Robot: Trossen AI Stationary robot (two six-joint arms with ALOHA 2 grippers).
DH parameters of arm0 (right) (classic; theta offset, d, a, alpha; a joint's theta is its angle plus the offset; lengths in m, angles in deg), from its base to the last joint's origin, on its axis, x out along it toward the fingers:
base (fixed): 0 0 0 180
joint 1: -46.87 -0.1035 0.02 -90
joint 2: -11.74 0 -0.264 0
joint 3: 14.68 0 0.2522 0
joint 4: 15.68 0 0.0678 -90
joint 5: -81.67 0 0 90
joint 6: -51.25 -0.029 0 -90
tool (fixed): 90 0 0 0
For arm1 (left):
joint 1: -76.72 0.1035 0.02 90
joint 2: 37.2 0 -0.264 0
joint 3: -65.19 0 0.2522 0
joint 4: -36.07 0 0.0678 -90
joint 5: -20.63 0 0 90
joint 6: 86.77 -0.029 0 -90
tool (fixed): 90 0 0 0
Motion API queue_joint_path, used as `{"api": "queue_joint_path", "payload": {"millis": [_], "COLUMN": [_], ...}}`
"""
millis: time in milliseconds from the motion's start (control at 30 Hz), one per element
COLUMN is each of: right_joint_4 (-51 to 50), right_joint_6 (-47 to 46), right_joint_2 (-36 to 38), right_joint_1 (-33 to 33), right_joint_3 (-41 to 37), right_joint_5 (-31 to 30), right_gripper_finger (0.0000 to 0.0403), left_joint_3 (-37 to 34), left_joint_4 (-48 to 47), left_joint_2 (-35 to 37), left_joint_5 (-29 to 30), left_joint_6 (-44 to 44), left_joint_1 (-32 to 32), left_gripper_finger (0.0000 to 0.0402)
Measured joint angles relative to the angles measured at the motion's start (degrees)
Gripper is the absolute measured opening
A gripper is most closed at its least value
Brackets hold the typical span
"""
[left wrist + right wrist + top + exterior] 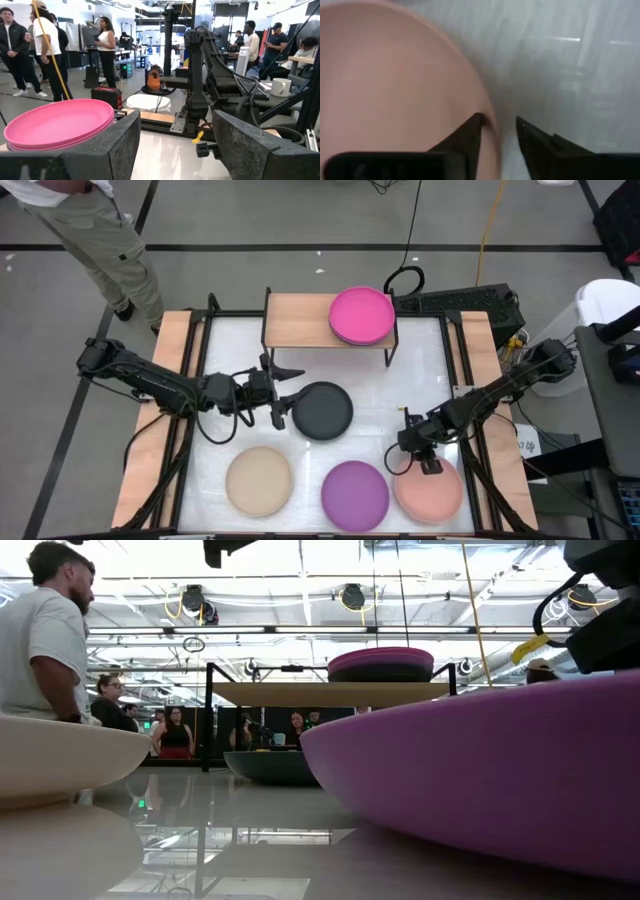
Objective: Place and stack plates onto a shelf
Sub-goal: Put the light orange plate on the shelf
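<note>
The shelf (pixel 330 320) stands at the table's far side. On its right half lies a stack of magenta plates (pixel 361 315) (pixel 60 122). A dark grey plate (pixel 322 410) lies flat mid-table. My left gripper (pixel 285 395) (pixel 175 125) hangs open just left of the dark plate's rim; it does not touch the plate. Along the near edge lie a beige plate (pixel 259 480), a purple plate (pixel 355 495) and a salmon plate (pixel 428 488). My right gripper (pixel 408 463) (pixel 499 122) is open astride the salmon plate's far rim, one finger over the plate, one outside.
The shelf's left half (pixel 295 320) is bare wood. Wooden side rails (pixel 175 410) border the white table top. A person stands beyond the far left corner (pixel 100 230). In the low view the purple plate (pixel 480 770) fills the right foreground and the beige plate (pixel 60 755) the left.
</note>
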State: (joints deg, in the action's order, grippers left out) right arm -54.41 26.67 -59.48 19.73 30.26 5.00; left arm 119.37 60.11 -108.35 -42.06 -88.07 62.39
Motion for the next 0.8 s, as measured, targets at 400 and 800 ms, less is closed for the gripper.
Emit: {"api": "queue_joint_path", "payload": {"millis": [400,800], "right_joint_4": [-2.3,3.5], "right_joint_6": [1.5,18.8], "right_joint_2": [9.1,16.1], "right_joint_1": [1.2,22.2], "right_joint_3": [2.2,23.8], "right_joint_5": [-3.2,-20.8], "right_gripper_finger": [0.0002,0.0001], "left_joint_3": [0.1,0.1], "left_joint_4": [-4.2,-15.8], "left_joint_2": [10.9,21.0], "left_joint_5": [0.2,1.6], "left_joint_6": [-1.8,-5.1], "left_joint_1": [-0.1,-0.1], "left_gripper_finger": [0.0250,0.0250]}}
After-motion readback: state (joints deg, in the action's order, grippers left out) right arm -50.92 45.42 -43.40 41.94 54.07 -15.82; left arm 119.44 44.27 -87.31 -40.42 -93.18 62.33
